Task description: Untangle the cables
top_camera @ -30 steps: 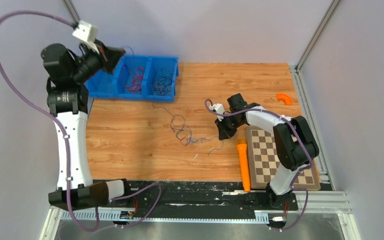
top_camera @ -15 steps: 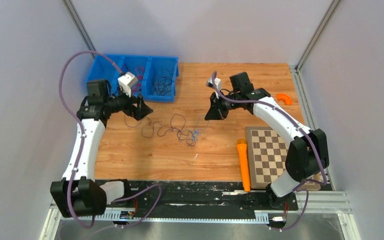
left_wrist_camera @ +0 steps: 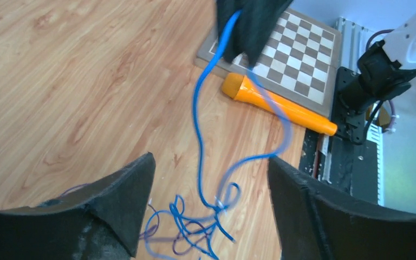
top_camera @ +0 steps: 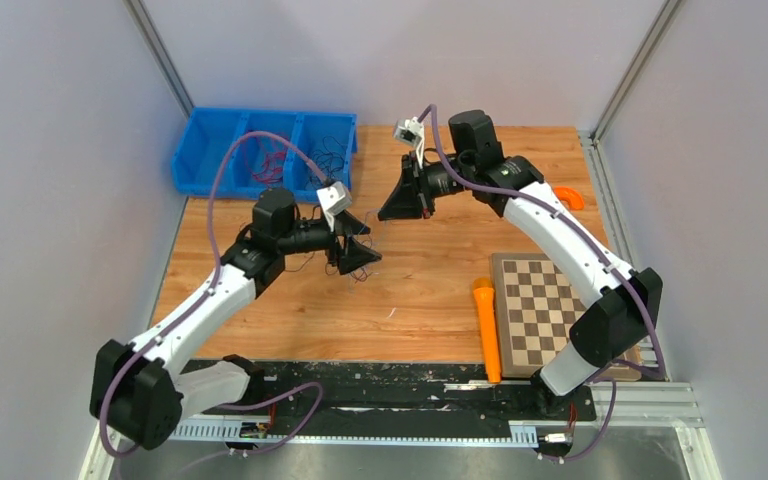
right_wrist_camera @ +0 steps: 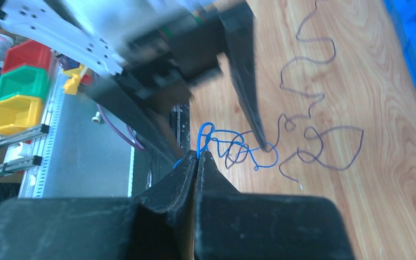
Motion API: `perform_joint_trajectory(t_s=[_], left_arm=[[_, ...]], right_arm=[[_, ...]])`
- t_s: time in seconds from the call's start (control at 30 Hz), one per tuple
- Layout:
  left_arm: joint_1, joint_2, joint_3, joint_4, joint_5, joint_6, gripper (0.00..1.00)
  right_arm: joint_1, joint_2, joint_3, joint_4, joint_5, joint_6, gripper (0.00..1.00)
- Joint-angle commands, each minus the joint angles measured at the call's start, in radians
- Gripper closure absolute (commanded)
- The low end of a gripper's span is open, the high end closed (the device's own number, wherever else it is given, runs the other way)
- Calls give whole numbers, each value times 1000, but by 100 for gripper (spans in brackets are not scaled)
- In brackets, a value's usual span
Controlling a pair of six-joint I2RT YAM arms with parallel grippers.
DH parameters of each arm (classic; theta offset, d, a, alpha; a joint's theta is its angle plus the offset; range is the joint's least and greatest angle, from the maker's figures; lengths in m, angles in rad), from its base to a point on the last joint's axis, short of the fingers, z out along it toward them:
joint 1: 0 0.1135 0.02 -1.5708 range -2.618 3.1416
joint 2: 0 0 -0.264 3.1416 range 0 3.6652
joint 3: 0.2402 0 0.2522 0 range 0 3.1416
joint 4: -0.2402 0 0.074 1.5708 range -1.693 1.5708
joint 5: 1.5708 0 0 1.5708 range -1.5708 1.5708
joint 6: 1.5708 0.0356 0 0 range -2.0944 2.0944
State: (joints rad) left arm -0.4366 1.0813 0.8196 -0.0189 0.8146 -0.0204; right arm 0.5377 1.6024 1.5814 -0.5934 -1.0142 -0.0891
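A thin blue cable hangs from my right gripper, which is shut on its upper end above the table. The cable's lower part lies in a tangle with a purplish cable on the wood. My left gripper is open and hovers high over that tangle, with the hanging blue strand between its fingers and touching neither. In the top view the left gripper sits just left of and below the right gripper. More red and black cables lie in the blue bin.
The blue three-part bin stands at the back left. A chessboard and an orange cylinder lie at the front right. An orange curved piece sits near the right edge.
My left arm swung from the bin down to mid-table and its gripper opened. My right gripper rose up and back, lifting the blue cable.
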Motion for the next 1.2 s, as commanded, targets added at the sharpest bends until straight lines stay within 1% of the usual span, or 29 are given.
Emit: perform_joint_trajectory(t_s=[0.0,0.03,0.07,0.1,0.13,0.17,0.2,0.23,0.3,0.4,0.43,0.47,0.5,0.57,0.6,0.67,0.7,0.8,0.83,0.9,0.93,1.0,1.1,1.17], left_arm=[[-36,96,-37,162,-49,-92,24],[-37,119,-66,130,-47,-55,32],[-36,124,-85,114,-51,-29,36],[-26,121,-137,96,-58,7,41],[-17,108,-168,98,-66,23,44],[15,100,-225,108,-68,33,48],[34,85,-247,113,-70,31,50],[77,80,-283,117,-71,28,55],[146,73,-313,139,-65,-32,60],[179,86,-294,104,-63,-41,59],[181,88,-270,62,-65,-19,55],[182,90,-256,43,-83,-8,54],[184,90,-237,-15,-97,12,53],[192,85,-219,-86,-145,57,56],[208,76,-217,-115,-157,76,62],[240,58,-219,-146,-159,92,68],[248,52,-215,-159,-154,104,68],[259,3,-196,-234,-156,177,61],[262,-23,-195,-240,-161,180,61],[269,-47,-198,-259,-179,180,74],[272,-47,-196,-280,-187,187,88],[273,-35,-191,-328,-220,216,99],[287,-24,-189,-375,-290,259,100],[303,-20,-190,-417,-333,332,100]], right_arm=[[3,-40,111,64,-89,75,100],[-6,-44,134,64,-88,79,100],[-24,-48,153,66,-90,83,100],[-60,-50,174,71,-95,107,100],[-87,-55,193,80,-102,133,100],[-121,-58,210,87,-109,148,100],[-146,-63,223,95,-115,159,100],[-169,-66,236,103,-119,168,100],[-200,-73,256,110,-119,179,100],[-221,-78,263,121,-113,187,100],[-224,-78,261,123,-109,189,100],[-229,-79,260,125,-105,190,100],[-238,-82,259,125,-102,189,100],[-258,-89,255,135,-92,190,100],[-265,-94,247,139,-82,187,100],[-275,-100,225,152,-67,184,100],[-276,-103,213,156,-61,181,100],[-277,-110,163,176,-52,179,100],[-277,-116,152,178,-37,171,100],[-282,-129,137,194,-13,167,100],[-288,-131,137,205,-13,171,100],[-320,-130,154,219,-13,179,100],[-401,-124,189,234,-4,199,100],[-464,-124,200,250,10,210,100]])
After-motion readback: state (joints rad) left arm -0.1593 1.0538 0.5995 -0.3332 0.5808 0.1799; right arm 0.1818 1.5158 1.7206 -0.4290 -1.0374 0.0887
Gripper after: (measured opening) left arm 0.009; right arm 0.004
